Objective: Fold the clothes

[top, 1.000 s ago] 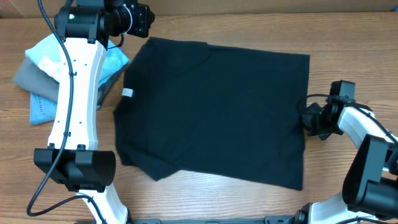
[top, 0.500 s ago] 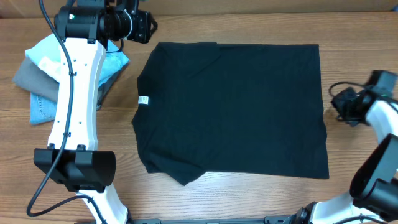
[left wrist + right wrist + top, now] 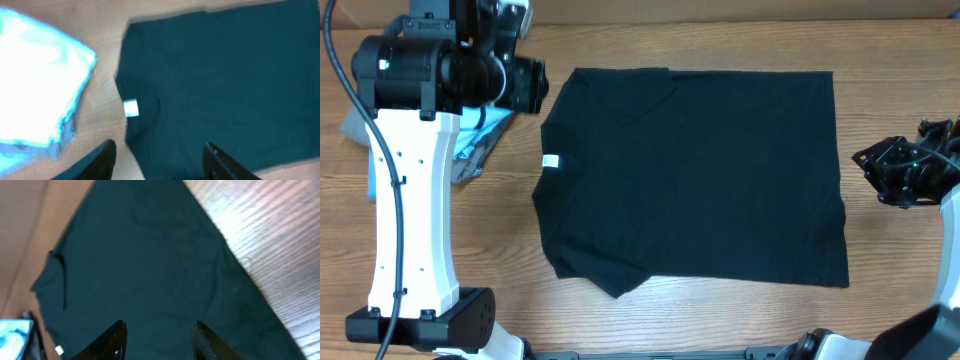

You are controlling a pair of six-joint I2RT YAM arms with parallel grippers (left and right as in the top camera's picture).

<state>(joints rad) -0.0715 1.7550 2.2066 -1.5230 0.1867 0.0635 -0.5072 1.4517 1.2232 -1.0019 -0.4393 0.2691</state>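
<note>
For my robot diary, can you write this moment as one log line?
black T-shirt: spread flat on table | left gripper: open, empty | right gripper: open, empty | fold: not yet begun

Two arms in white shells and black joints, as I see them on my feeds.

From above, my left arm (image 3: 415,200) is a long white link dotted with small dark screws, capped by a round black joint housing and ending in a black block; a thin black cable (image 3: 392,250) runs along it. My right arm (image 3: 952,240) also has a white link, with a dark grey segment below and loose black wires round its black wrist. The left hand (image 3: 159,147) has matte black fingers (image 3: 220,162); the right hand (image 3: 159,325) has glossy black ones.
</note>
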